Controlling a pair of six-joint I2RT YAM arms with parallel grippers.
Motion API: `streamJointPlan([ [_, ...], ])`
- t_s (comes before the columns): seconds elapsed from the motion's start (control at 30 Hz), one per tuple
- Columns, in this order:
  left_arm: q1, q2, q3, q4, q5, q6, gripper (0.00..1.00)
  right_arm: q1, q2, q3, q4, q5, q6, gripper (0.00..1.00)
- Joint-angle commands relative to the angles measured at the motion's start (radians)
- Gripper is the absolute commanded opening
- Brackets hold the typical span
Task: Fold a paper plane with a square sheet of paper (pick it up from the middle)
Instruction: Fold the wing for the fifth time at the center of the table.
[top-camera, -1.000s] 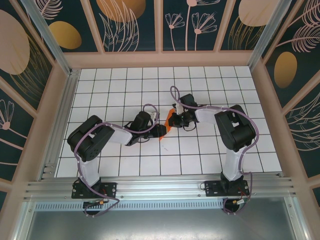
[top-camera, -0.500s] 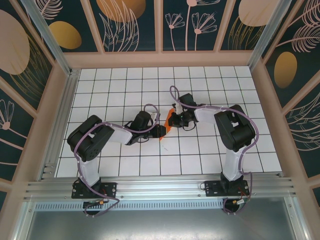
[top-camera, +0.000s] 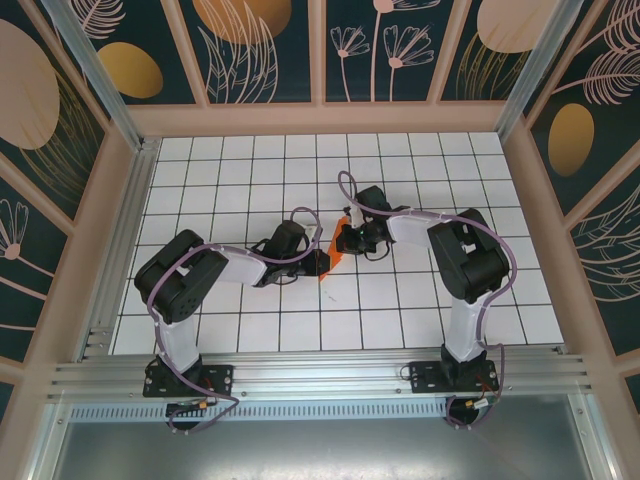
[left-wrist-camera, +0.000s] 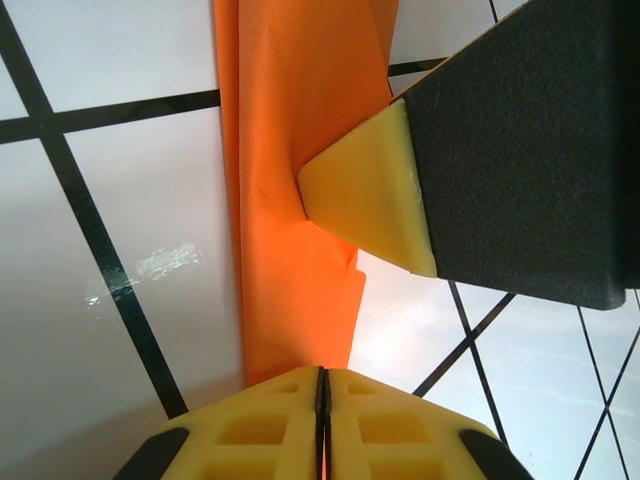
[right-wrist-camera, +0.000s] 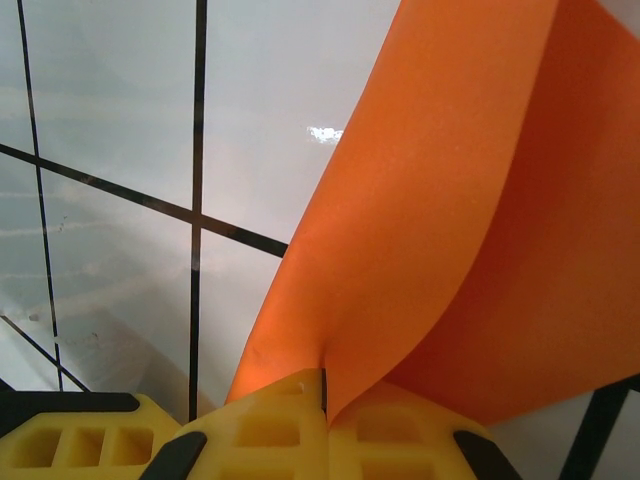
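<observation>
The orange paper (top-camera: 340, 252), folded into a narrow layered strip, sits mid-table between my two grippers. In the left wrist view the paper (left-wrist-camera: 290, 150) runs from the top edge down to my left gripper (left-wrist-camera: 322, 378), whose jaws are pressed together over its near end. A yellow fingertip (left-wrist-camera: 370, 195) of the right gripper rests against the strip's side. My right gripper (right-wrist-camera: 323, 385) is shut on a raised fold of the paper (right-wrist-camera: 450, 200), which curves up out of the seam. From above, the left gripper (top-camera: 322, 263) and right gripper (top-camera: 346, 240) nearly meet.
The white grid table (top-camera: 250, 170) stretches out on all sides of the arms. Patterned walls with wooden frames (top-camera: 320, 118) enclose it, and an aluminium rail (top-camera: 320, 372) runs along the near edge by the arm bases.
My left jaws have closed together at the strip's near end, and the left gripper has edged slightly toward the paper. The right gripper keeps its hold and has barely moved.
</observation>
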Motion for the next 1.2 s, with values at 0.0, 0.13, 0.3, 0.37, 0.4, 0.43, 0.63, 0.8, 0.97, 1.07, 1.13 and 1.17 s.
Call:
streamJointPlan([
  [0.0,-0.011,0.004,-0.028,-0.178,0.001,0.039,0.09,-0.005,0.059,0.000,-0.052,0.110,0.012,0.03],
  [0.13,-0.011,-0.017,-0.036,-0.185,0.017,0.067,0.08,-0.004,0.062,0.005,-0.058,0.116,0.012,0.03],
  [0.3,-0.011,-0.062,-0.061,-0.204,0.024,0.126,0.06,-0.004,0.064,0.007,-0.059,0.119,0.016,0.02],
  [0.37,-0.012,-0.073,-0.065,-0.220,0.019,0.140,0.05,-0.005,0.067,0.009,-0.061,0.120,0.017,0.02],
  [0.4,-0.012,-0.074,-0.064,-0.220,0.024,0.142,0.04,-0.005,0.069,0.009,-0.060,0.120,0.018,0.02],
  [0.43,-0.012,-0.073,-0.067,-0.218,0.031,0.144,0.04,-0.005,0.069,0.010,-0.060,0.120,0.019,0.02],
  [0.63,-0.014,-0.068,-0.072,-0.216,0.066,0.161,0.02,-0.005,0.070,0.010,-0.065,0.126,0.019,0.02],
  [0.8,-0.025,-0.074,-0.074,-0.241,0.091,0.186,0.02,-0.004,0.073,0.007,-0.065,0.126,0.022,0.02],
  [0.97,-0.042,-0.084,-0.075,-0.261,0.104,0.206,0.02,-0.004,0.075,0.009,-0.065,0.126,0.025,0.01],
  [1.07,-0.053,-0.091,-0.076,-0.266,0.107,0.212,0.02,-0.005,0.078,0.010,-0.066,0.128,0.028,0.01],
  [1.13,-0.058,-0.093,-0.076,-0.268,0.107,0.213,0.02,-0.005,0.080,0.011,-0.066,0.129,0.030,0.01],
  [1.17,-0.062,-0.093,-0.079,-0.271,0.108,0.216,0.02,-0.004,0.081,0.012,-0.066,0.129,0.031,0.01],
])
